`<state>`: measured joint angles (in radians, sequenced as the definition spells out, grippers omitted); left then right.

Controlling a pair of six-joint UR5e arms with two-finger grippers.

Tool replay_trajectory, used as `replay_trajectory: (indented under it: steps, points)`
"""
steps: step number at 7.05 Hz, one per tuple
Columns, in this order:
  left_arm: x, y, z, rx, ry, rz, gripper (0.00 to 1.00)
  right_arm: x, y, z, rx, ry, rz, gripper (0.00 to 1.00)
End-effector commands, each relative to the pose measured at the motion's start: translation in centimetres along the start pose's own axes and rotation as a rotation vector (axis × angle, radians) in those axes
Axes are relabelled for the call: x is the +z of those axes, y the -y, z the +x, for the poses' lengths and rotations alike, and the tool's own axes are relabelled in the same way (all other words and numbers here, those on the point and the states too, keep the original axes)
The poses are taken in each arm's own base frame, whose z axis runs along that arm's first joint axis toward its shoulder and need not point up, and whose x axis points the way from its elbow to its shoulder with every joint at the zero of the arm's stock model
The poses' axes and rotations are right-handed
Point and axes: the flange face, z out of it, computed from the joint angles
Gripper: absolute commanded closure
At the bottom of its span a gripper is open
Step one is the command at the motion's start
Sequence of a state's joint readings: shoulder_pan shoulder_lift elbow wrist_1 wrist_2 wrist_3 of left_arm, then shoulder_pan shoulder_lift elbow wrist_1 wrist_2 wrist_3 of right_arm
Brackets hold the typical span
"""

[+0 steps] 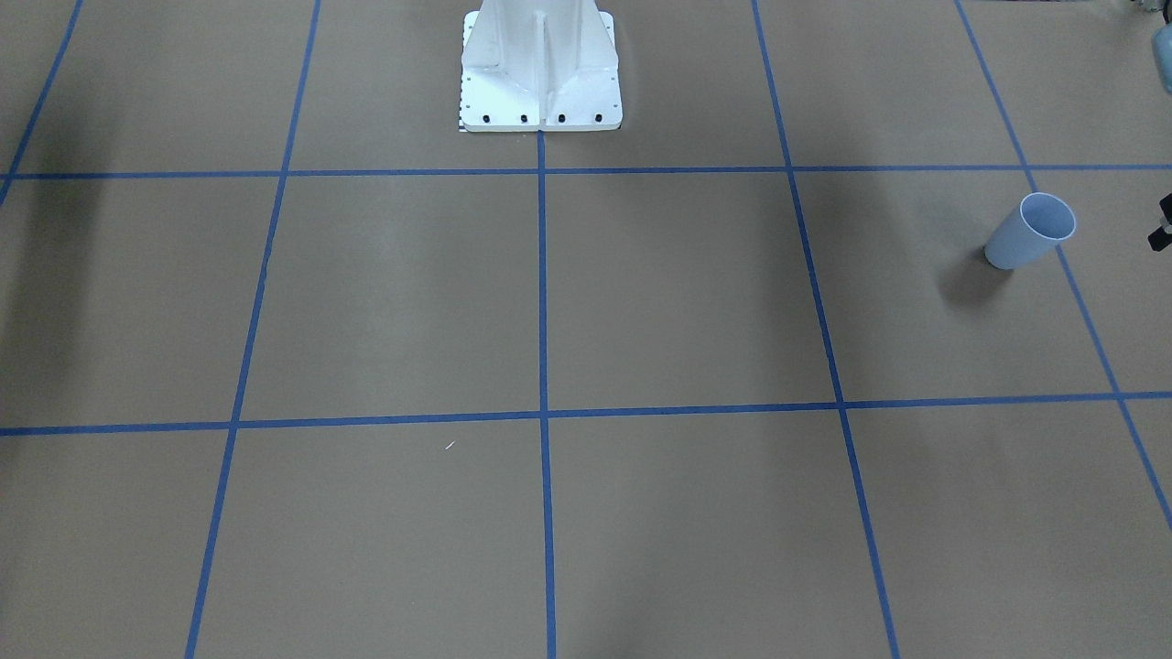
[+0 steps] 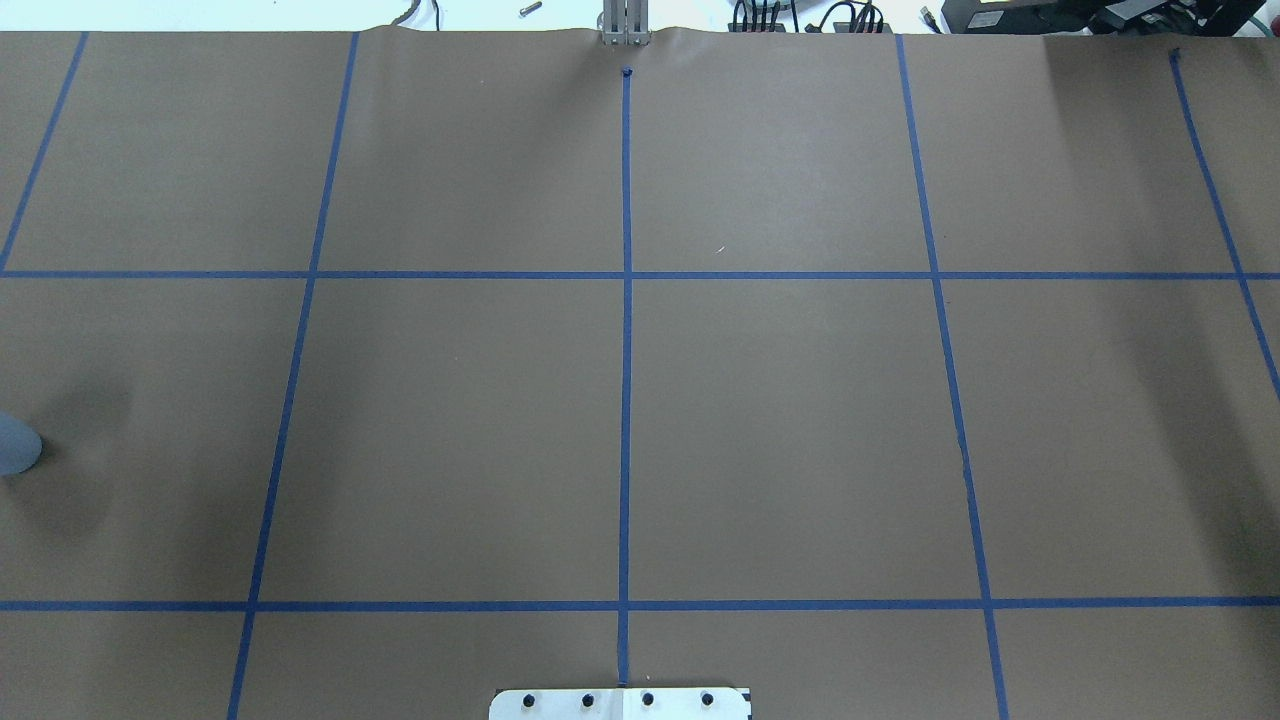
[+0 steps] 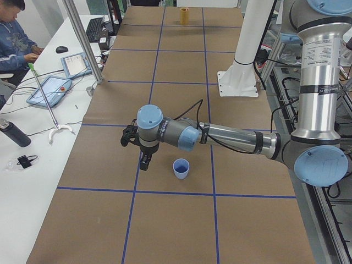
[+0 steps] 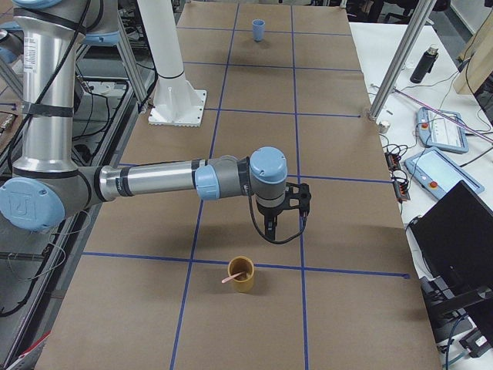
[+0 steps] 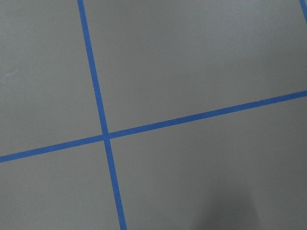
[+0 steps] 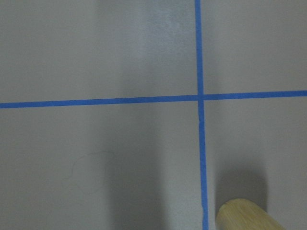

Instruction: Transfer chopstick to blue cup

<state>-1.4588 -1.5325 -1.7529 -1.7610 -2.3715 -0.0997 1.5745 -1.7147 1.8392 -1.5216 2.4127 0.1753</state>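
Observation:
The blue cup (image 1: pixel 1030 231) stands upright on the brown table at my far left; it also shows in the exterior left view (image 3: pixel 181 168) and as a sliver in the overhead view (image 2: pixel 14 446). My left gripper (image 3: pixel 144 163) hangs just beside the blue cup, points down and is apart from it; I cannot tell if it is open. One pale pink chopstick (image 4: pixel 230 277) leans in a yellow-brown cup (image 4: pixel 243 274) at the table's right end. My right gripper (image 4: pixel 269 230) hovers a little beyond that cup; I cannot tell if it is open.
The yellow-brown cup's base (image 6: pixel 244 216) shows at the bottom of the right wrist view. The white robot base (image 1: pixel 540 69) stands at the table's middle back edge. Blue tape lines grid the table. A person sits at a side desk (image 3: pixel 14 38).

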Motion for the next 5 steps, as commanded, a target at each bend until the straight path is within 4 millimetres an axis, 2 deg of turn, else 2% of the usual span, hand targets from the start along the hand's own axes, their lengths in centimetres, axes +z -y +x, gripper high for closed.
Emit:
replay_trajectory:
  steps: [1,3,4,5]
  points:
    - [0.1,0.0,0.0,0.0,0.001,-0.002,0.01,-0.4,-3.4,4.3,0.03,-0.013,0.0,0.0]
    - [0.1,0.0,0.0,0.002,0.001,-0.002,0.01,0.6,-6.2,6.9,0.031,-0.024,-0.028,0.0]
    - [0.0,0.0,0.1,0.001,0.0,-0.001,0.01,0.0,-6.7,8.4,0.039,-0.026,-0.013,0.0]
    - [0.0,0.0,0.0,0.0,0.0,0.0,0.01,-0.5,-6.7,8.7,0.045,-0.03,-0.002,0.01]
